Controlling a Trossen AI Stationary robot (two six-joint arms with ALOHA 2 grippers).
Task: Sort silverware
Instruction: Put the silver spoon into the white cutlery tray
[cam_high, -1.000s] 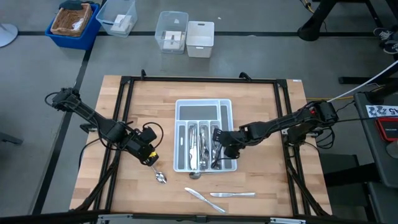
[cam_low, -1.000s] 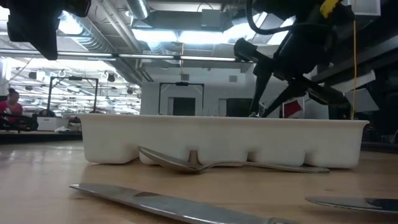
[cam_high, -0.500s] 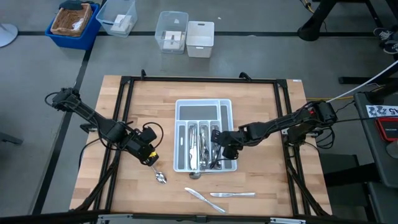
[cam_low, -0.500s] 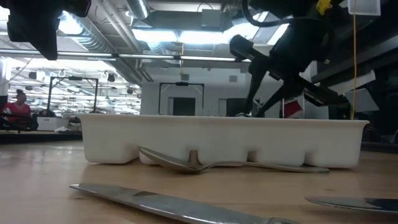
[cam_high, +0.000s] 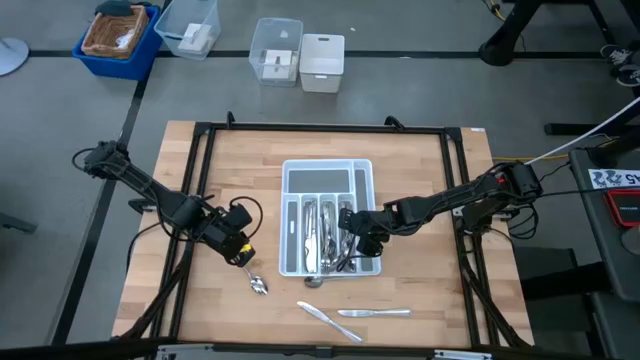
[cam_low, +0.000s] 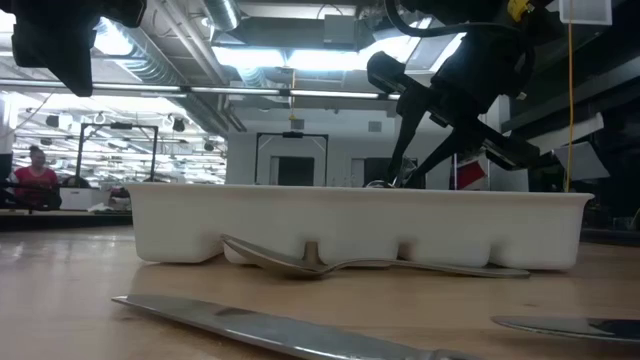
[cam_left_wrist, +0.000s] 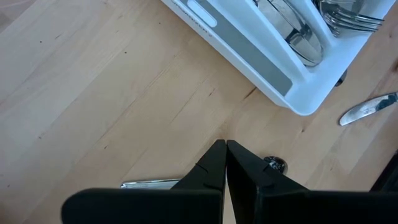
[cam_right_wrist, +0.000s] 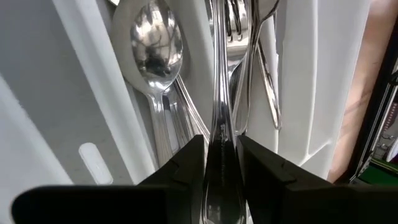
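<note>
The white tray (cam_high: 327, 180) stands mid-table, with silverware lying in its long slots. My right gripper (cam_high: 352, 238) hangs over the tray's rightmost slot, part open around a fork (cam_right_wrist: 221, 74) whose tines (cam_right_wrist: 232, 18) point ahead over other forks. Beside that slot lies a spoon (cam_right_wrist: 152, 43). My left gripper (cam_high: 241, 253) hovers shut above bare wood left of the tray, holding nothing. A loose spoon (cam_high: 258, 285) lies just nearer than it, and its handle (cam_left_wrist: 149, 183) shows beside the shut fingers (cam_left_wrist: 214, 165). My right gripper has the fork's handle (cam_right_wrist: 221, 146) between its two fingers. The fingers slant down from the table's right and far side and lie along the fork. The tines end reaches ahead into the slot; I cannot tell whether it rests on the forks below.
A second spoon (cam_high: 313, 281) lies against the tray's near wall (cam_low: 350, 235). Two knives (cam_high: 328, 320) (cam_high: 375, 313) lie by the table's near edge. Bins and a basket (cam_high: 118, 35) stand on the floor beyond the far edge.
My right gripper has edged a little toward the table's left over the tray, still part open around the fork.
</note>
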